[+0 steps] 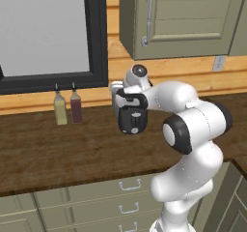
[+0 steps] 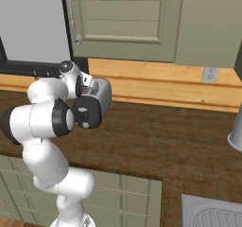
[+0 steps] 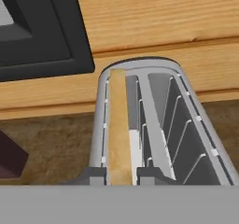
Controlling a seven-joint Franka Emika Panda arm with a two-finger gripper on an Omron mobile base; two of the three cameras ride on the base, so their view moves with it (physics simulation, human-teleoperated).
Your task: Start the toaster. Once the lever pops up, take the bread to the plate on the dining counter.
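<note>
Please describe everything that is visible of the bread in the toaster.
The bread is a thin tan slice with a plain, smooth, light face. It stands upright on edge in one of the two slots of the silver toaster; in the hand view this is the left slot, and the other slot shows its wire guides. The slice's upper edge rises slightly above the slot. The two dark fingers sit on either side of its near end.

Brushed-metal toaster (image 3: 154, 125), matt wood-grain worktop (image 1: 48, 149)
</note>
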